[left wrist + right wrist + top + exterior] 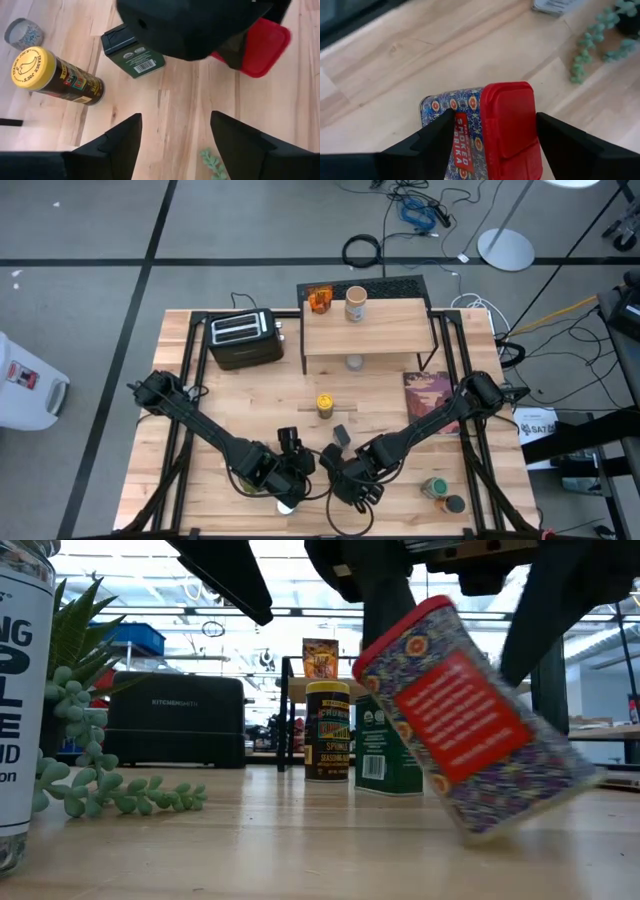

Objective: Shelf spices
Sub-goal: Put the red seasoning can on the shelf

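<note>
The right gripper (492, 130) has its fingers on either side of the red tin (490, 132), which tilts with one corner on the counter (250, 850). Just at its nine o'clock, seen from overhead, the left gripper (290, 470) hangs open, holding nothing. Toward twelve stand the dark square tin (341, 435) and yellow-lidded jar (325, 405); farther on, the shelf (390, 330) carries the orange pouch (319, 300) and tan-lidded jar (356, 304).

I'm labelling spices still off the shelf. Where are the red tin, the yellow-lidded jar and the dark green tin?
red tin (507, 125), right wrist view, on its red lid.
yellow-lidded jar (34, 67), left wrist view, on its yellow lid.
dark green tin (137, 57), left wrist view, on its label.
</note>
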Robot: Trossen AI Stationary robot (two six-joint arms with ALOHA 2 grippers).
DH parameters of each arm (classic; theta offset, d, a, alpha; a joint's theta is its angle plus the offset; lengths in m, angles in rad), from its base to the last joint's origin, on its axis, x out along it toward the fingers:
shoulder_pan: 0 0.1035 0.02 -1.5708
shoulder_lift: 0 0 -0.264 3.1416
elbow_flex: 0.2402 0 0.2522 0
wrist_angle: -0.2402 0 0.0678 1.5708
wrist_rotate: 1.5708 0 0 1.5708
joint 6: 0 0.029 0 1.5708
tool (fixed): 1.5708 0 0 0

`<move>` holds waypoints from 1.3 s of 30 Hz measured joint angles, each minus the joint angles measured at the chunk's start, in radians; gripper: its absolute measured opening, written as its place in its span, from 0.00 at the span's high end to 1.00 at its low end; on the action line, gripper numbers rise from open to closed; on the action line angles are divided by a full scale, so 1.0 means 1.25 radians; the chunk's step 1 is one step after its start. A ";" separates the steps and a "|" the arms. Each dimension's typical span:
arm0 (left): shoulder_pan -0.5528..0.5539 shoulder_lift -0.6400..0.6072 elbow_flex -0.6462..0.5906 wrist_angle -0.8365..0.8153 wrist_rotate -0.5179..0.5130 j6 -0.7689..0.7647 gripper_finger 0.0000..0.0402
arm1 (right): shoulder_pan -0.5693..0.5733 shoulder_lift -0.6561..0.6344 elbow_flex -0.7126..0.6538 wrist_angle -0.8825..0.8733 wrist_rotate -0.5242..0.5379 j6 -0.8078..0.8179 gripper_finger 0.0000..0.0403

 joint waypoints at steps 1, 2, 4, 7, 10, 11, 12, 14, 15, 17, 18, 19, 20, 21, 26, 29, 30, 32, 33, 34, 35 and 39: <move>0.000 0.000 0.000 0.000 0.000 0.000 0.39 | 0.000 0.000 0.000 -0.003 0.003 0.003 0.34; 0.000 0.000 0.000 0.000 0.000 0.000 0.39 | 0.000 -0.001 0.000 -0.005 0.010 0.008 0.34; 0.000 0.000 0.000 0.000 0.000 0.000 0.39 | 0.004 -0.001 0.000 -0.008 0.032 0.019 0.35; 0.000 0.000 0.000 0.000 0.000 0.000 0.39 | 0.017 -0.001 0.000 -0.009 0.082 0.024 0.36; 0.000 0.000 0.000 -0.001 0.000 0.001 0.39 | 0.032 -0.001 0.000 -0.010 0.128 0.036 0.36; 0.000 0.000 0.000 -0.001 0.000 0.001 0.39 | 0.037 -0.001 0.000 -0.010 0.146 0.044 0.36; 0.000 0.000 0.000 -0.001 0.000 0.001 0.39 | 0.041 -0.001 0.000 -0.010 0.166 0.052 0.36; 0.000 0.000 0.000 0.000 0.000 0.001 0.39 | 0.049 0.000 -0.001 -0.013 0.209 0.068 0.36; 0.000 0.000 0.000 0.001 0.000 0.001 0.39 | 0.052 0.001 -0.001 -0.013 0.223 0.077 0.36; 0.000 0.000 0.000 0.007 0.000 0.001 0.39 | 0.059 0.001 -0.001 -0.013 0.238 0.097 0.36; 0.000 0.000 0.000 0.010 0.000 0.001 0.39 | 0.063 0.001 -0.001 -0.013 0.249 0.108 0.36; 0.000 0.000 0.000 0.012 0.000 0.001 0.39 | 0.067 0.001 -0.001 -0.014 0.256 0.118 0.36; 0.000 0.000 0.000 0.013 0.000 0.001 0.39 | 0.069 0.001 -0.001 -0.014 0.259 0.128 0.36; 0.000 0.000 0.000 0.013 0.000 0.001 0.39 | 0.073 0.001 -0.001 -0.013 0.260 0.138 0.36; 0.002 0.000 0.000 0.013 0.000 0.007 0.39 | 0.089 0.001 -0.001 -0.011 0.262 0.173 0.34; 0.003 0.000 0.000 0.013 0.000 0.011 0.39 | 0.100 0.001 -0.001 -0.010 0.259 0.186 0.30; 0.003 0.000 0.000 0.013 0.000 0.020 0.39 | 0.103 0.001 -0.001 -0.010 0.256 0.186 0.29; 0.005 0.000 0.000 0.013 0.000 0.023 0.39 | 0.111 0.001 -0.001 -0.010 0.256 0.188 0.26; 0.007 0.000 0.000 0.013 0.000 0.023 0.39 | 0.114 0.001 -0.001 -0.010 0.255 0.188 0.25; 0.009 0.000 0.000 0.013 0.000 0.023 0.39 | 0.117 0.001 -0.001 -0.010 0.253 0.189 0.23; 0.011 0.000 0.000 0.013 0.000 0.024 0.39 | 0.120 0.001 -0.001 -0.010 0.249 0.191 0.22; 0.017 0.000 0.000 0.013 0.000 0.029 0.39 | 0.121 0.001 -0.001 -0.015 0.251 0.201 0.17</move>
